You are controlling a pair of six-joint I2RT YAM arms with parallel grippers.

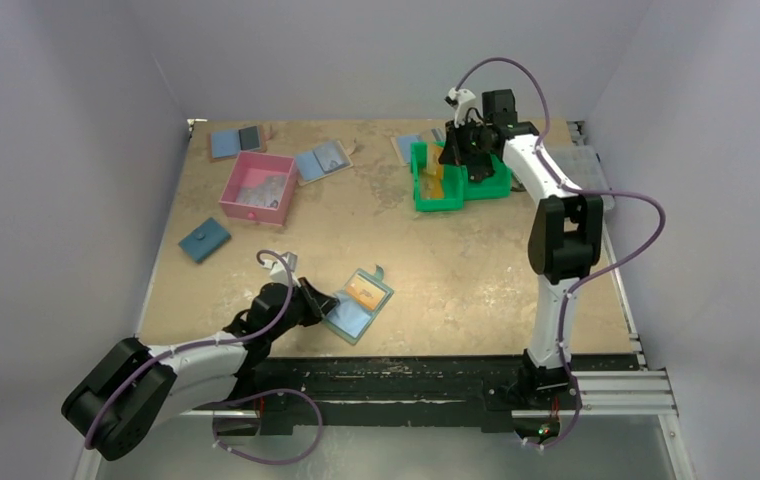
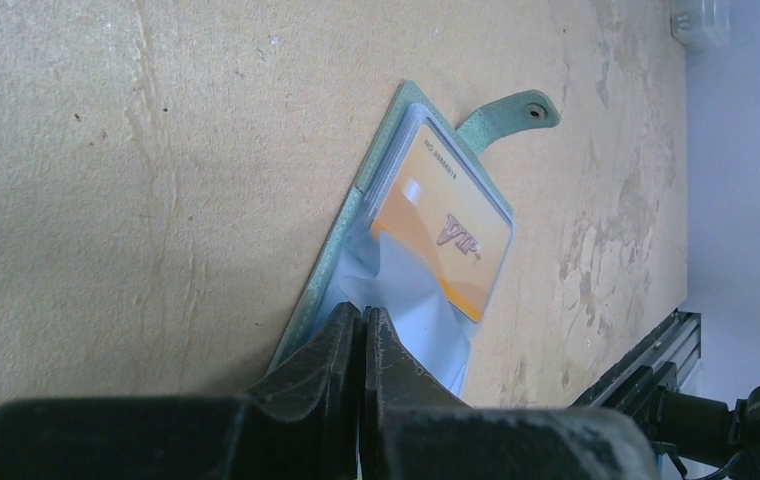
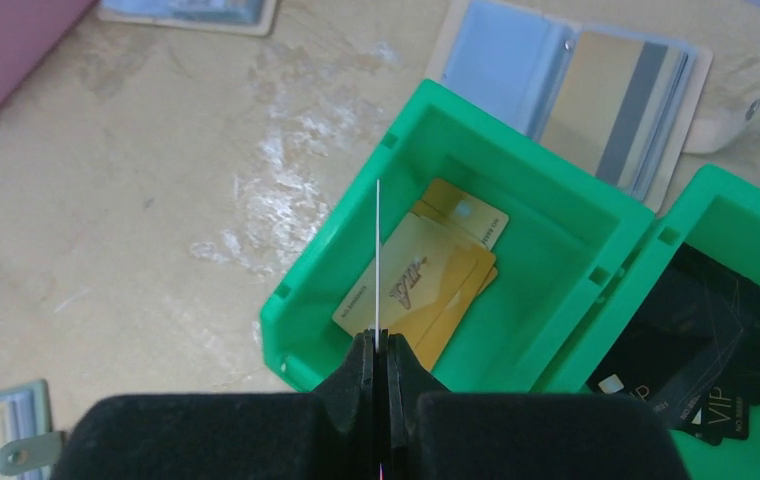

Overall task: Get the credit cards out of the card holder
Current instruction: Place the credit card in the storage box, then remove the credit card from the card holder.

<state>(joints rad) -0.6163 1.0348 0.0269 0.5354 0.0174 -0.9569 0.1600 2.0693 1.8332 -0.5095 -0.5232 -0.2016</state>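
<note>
- The card holder [image 1: 358, 308] lies open and flat on the table [image 1: 476, 280], near the front edge and left of centre. Its pale blue inside [image 2: 411, 310] faces up, and its grey-green strap [image 2: 511, 108] with a snap sticks out at the far end.
- One orange-yellow card [image 2: 446, 238] marked "VIP" sits in the holder's clear pocket, on the half farther from the left arm.
- The left gripper [image 2: 364, 335] rests at the holder's near end, with its fingers pressed together on the pale blue inner sleeve, which wrinkles at the pinch.
- More credit cards [image 3: 426, 280] lie overlapped on the floor of a green bin [image 3: 456, 120] at the far side of the table, right of centre.
- The right gripper [image 3: 380, 350] hangs over that bin, its fingers closed on a thin card [image 3: 378, 260]. The card stands upright and edge-on to the wrist camera, so it shows only as a pale line and its face cannot be made out.
- A second green bin [image 3: 726, 190] touches the first on its right and holds black cards [image 3: 696, 340].
- Just behind the bins lies an open folder [image 3: 576, 100] with cards in its sleeves.
- Farther left stand a pink box [image 1: 254, 215] and a closed dark blue wallet [image 1: 204, 240], with two more open folders [image 1: 236, 142] [image 1: 321, 160] near the back edge.
</note>
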